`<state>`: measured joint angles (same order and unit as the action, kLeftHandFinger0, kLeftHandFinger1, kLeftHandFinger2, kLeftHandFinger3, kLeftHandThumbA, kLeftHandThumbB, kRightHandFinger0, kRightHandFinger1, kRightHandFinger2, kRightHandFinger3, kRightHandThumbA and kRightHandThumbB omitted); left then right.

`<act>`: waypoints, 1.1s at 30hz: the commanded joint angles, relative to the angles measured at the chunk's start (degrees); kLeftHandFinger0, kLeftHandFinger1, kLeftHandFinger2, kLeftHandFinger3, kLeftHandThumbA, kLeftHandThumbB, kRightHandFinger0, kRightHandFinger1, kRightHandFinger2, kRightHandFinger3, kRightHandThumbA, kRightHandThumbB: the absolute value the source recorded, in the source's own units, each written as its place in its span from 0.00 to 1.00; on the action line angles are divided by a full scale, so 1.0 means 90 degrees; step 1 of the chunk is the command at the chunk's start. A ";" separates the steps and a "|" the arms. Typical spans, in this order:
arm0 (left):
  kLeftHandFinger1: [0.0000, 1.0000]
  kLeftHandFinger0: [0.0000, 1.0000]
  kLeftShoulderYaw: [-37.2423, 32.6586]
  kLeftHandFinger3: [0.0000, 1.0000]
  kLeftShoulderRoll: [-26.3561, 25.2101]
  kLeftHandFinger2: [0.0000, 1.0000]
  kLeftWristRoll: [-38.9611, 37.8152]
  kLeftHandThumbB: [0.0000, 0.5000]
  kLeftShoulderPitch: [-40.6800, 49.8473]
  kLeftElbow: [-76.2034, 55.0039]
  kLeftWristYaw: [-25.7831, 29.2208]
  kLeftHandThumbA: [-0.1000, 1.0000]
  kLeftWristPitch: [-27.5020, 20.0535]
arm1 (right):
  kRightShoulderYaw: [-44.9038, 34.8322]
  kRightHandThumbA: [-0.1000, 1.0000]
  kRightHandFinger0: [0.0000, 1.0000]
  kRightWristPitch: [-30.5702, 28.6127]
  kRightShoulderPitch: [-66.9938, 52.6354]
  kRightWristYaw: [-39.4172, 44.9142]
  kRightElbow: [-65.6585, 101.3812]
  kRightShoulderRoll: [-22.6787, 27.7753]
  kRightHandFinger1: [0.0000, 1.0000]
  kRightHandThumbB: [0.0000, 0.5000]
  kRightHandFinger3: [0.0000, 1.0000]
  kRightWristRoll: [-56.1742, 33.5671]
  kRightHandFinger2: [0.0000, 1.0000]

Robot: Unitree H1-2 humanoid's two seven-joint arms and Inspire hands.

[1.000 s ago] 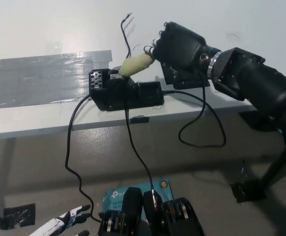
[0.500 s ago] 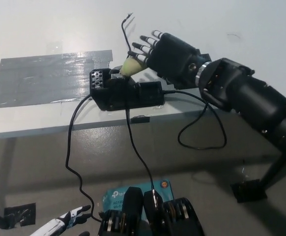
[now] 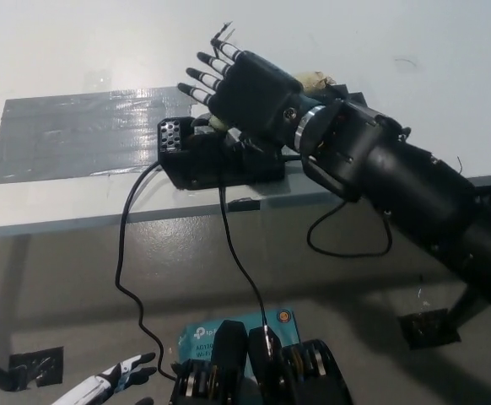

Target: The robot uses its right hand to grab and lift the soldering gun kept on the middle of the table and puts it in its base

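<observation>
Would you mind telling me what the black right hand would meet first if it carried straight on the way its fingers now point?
The right hand, open, points up-left across the table. Bare tabletop lies ahead; the grey tape patch sits lower-left, probably missed. Height unclear.

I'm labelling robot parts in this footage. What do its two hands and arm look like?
The right hand is black with pale-banded fingertips; a silver ring joins it to a bulky black arm. The left hand is white with dark fingertips, only partly in view.

Right hand (image 3: 245,89) released soldering gun (image 3: 313,82), opened, shifted left over base (image 3: 216,160).
</observation>
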<state>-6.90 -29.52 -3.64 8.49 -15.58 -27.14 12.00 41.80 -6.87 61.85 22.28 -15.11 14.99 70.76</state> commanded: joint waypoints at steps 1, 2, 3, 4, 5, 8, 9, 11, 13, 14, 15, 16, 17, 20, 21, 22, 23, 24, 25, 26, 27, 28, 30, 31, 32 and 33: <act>1.00 1.00 0.0087 1.00 -0.0182 1.00 -0.0013 0.34 0.0070 -0.0170 -0.0043 0.67 -0.0066 | -0.0823 0.70 1.00 0.0714 0.0045 0.2448 0.2804 0.0534 1.00 1.00 1.00 -0.0654 1.00; 1.00 1.00 0.0091 1.00 -0.0171 1.00 -0.0012 0.34 0.0045 -0.0145 -0.0035 0.67 -0.0077 | -0.0865 0.69 1.00 0.0706 0.0041 0.2519 0.2869 0.0537 1.00 1.00 1.00 -0.0682 1.00; 1.00 1.00 0.0093 1.00 -0.0169 1.00 -0.0013 0.34 0.0038 -0.0134 -0.0033 0.67 -0.0081 | -0.0884 0.69 1.00 0.0688 0.0039 0.2537 0.2864 0.0521 1.00 1.00 1.00 -0.0671 1.00; 1.00 1.00 0.0095 1.00 -0.0173 1.00 -0.0004 0.33 0.0095 -0.0139 -0.0031 0.67 -0.0166 | -0.1121 0.67 1.00 0.0850 -0.0249 0.2939 0.3829 0.0835 1.00 1.00 1.00 -0.1070 1.00; 1.00 1.00 0.0107 1.00 -0.0176 1.00 -0.0006 0.33 0.0124 -0.0142 -0.0023 0.67 -0.0180 | -0.1190 0.69 1.00 0.0898 -0.0338 0.3139 0.4173 0.0946 1.00 1.00 1.00 -0.1118 1.00; 1.00 1.00 0.0171 1.00 -0.0250 1.00 0.0002 0.35 0.0231 -0.0200 -0.0008 0.69 -0.0129 | -0.1702 0.64 1.00 0.1228 -0.1203 0.3387 0.5859 0.1609 1.00 1.00 1.00 -0.1561 1.00; 1.00 1.00 0.0196 1.00 -0.0226 1.00 0.0001 0.35 0.0231 -0.0201 0.0031 0.68 -0.0075 | -0.2076 0.61 1.00 0.1674 -0.1764 0.3476 0.6566 0.1909 1.00 1.00 1.00 -0.1872 1.00; 1.00 1.00 0.0214 1.00 -0.0226 1.00 -0.0019 0.34 0.0214 -0.0158 0.0031 0.67 -0.0085 | -0.2329 0.64 1.00 0.1790 -0.2258 0.3397 0.6963 0.2082 1.00 1.00 1.00 -0.1845 1.00; 1.00 1.00 0.0216 1.00 -0.0216 1.00 -0.0047 0.35 0.0181 -0.0226 0.0038 0.66 0.0161 | -0.2817 0.64 1.00 0.2000 -0.3168 0.3029 0.7361 0.2299 1.00 1.00 1.00 -0.1963 1.00; 1.00 1.00 0.0209 1.00 -0.0201 1.00 -0.0011 0.38 0.0181 -0.0238 0.0065 0.67 0.0200 | -0.3016 0.67 1.00 0.2133 -0.3554 0.2957 0.7483 0.2378 1.00 1.00 1.00 -0.2048 1.00; 1.00 1.00 0.0228 1.00 -0.0184 1.00 -0.0050 0.36 0.0188 -0.0223 0.0069 0.67 0.0212 | -0.3354 0.64 1.00 0.2419 -0.4173 0.2809 0.7618 0.2375 1.00 1.00 1.00 -0.2187 1.00; 1.00 1.00 0.0249 1.00 -0.0181 1.00 -0.0070 0.39 0.0196 -0.0193 0.0074 0.67 0.0187 | -0.3607 0.65 1.00 0.2510 -0.4639 0.2591 0.7596 0.2331 1.00 0.90 1.00 -0.2335 1.00; 1.00 1.00 0.0288 1.00 -0.0162 1.00 -0.0107 0.34 0.0231 -0.0167 0.0095 0.67 0.0168 | -0.4115 0.65 1.00 0.2593 -0.5620 0.2042 0.7457 0.2248 1.00 0.82 1.00 -0.2658 1.00; 1.00 1.00 0.0360 1.00 -0.0137 1.00 -0.0184 0.41 0.0312 -0.0044 0.0104 0.69 0.0134 | -0.4699 0.60 1.00 0.2449 -0.6601 0.1454 0.7098 0.1939 1.00 0.74 1.00 -0.3060 1.00; 1.00 1.00 0.0372 1.00 -0.0131 1.00 -0.0192 0.41 0.0303 -0.0020 0.0104 0.69 0.0125 | -0.4736 0.60 1.00 0.2426 -0.6614 0.1452 0.7075 0.1914 1.00 0.74 1.00 -0.3087 1.00; 1.00 1.00 0.0394 1.00 -0.0104 1.00 -0.0191 0.46 0.0254 0.0034 0.0125 0.73 0.0158 | -0.5170 0.59 1.00 0.2123 -0.7195 0.0911 0.6585 0.1718 1.00 0.69 1.00 -0.3692 1.00; 1.00 1.00 0.0419 1.00 -0.0077 1.00 -0.0230 0.50 0.0219 0.0091 0.0126 0.76 0.0179 | -0.5340 0.56 1.00 0.1919 -0.7363 0.0742 0.6305 0.1629 1.00 0.67 1.00 -0.3943 1.00; 1.00 1.00 0.0433 1.00 -0.0065 1.00 -0.0240 0.54 0.0209 0.0119 0.0128 0.78 0.0166 | -0.5579 0.52 1.00 0.1639 -0.7649 0.0552 0.5820 0.1519 1.00 0.63 1.00 -0.4395 1.00; 1.00 1.00 0.0443 1.00 -0.0054 1.00 -0.0243 0.55 0.0208 0.0139 0.0128 0.79 0.0148 | -0.5681 0.51 1.00 0.1528 -0.7752 0.0496 0.5628 0.1472 1.00 0.63 1.00 -0.4577 1.00; 1.00 1.00 0.0458 1.00 -0.0025 1.00 -0.0258 0.55 0.0224 0.0153 0.0136 0.80 0.0132 | -0.5813 0.50 1.00 0.1450 -0.7875 0.0503 0.5364 0.1408 1.00 0.63 1.00 -0.4770 1.00; 1.00 1.00 0.0461 1.00 -0.0011 1.00 -0.0249 0.58 0.0230 0.0184 0.0141 0.79 0.0123 | -0.5982 0.50 1.00 0.1050 -0.8049 0.0237 0.4849 0.1302 1.00 0.66 1.00 -0.5028 1.00; 1.00 1.00 0.0475 1.00 -0.0004 1.00 -0.0269 0.58 0.0228 0.0197 0.0137 0.78 0.0107 | -0.6051 0.51 1.00 0.0957 -0.8098 0.0187 0.4666 0.1253 1.00 0.65 1.00 -0.5062 1.00; 1.00 1.00 0.0494 1.00 0.0011 1.00 -0.0295 0.61 0.0225 0.0247 0.0129 0.79 0.0039 | -0.6168 0.51 1.00 0.0713 -0.8239 0.0078 0.4194 0.1185 1.00 0.61 1.00 -0.5092 1.00; 1.00 1.00 0.0537 1.00 0.0028 1.00 -0.0352 0.66 0.0213 0.0261 0.0137 0.80 0.0094 | -0.6259 0.46 1.00 0.0605 -0.8300 0.0039 0.3918 0.1072 1.00 0.63 1.00 -0.5279 1.00; 1.00 1.00 0.0549 1.00 0.0031 1.00 -0.0348 0.68 0.0208 0.0263 0.0150 0.83 0.0121 | -0.6343 0.42 1.00 0.0508 -0.8362 0.0047 0.3674 0.0995 1.00 0.64 1.00 -0.5485 1.00; 1.00 1.00 0.0575 1.00 0.0033 1.00 -0.0354 0.70 0.0234 0.0267 0.0159 0.84 0.0107 | -0.6401 0.40 1.00 0.0504 -0.8371 0.0123 0.3563 0.0951 1.00 0.64 1.00 -0.5639 1.00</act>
<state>-5.40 -29.03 -3.81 9.46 -13.34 -27.10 12.93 -1.17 0.97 -7.87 33.66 26.65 27.27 48.77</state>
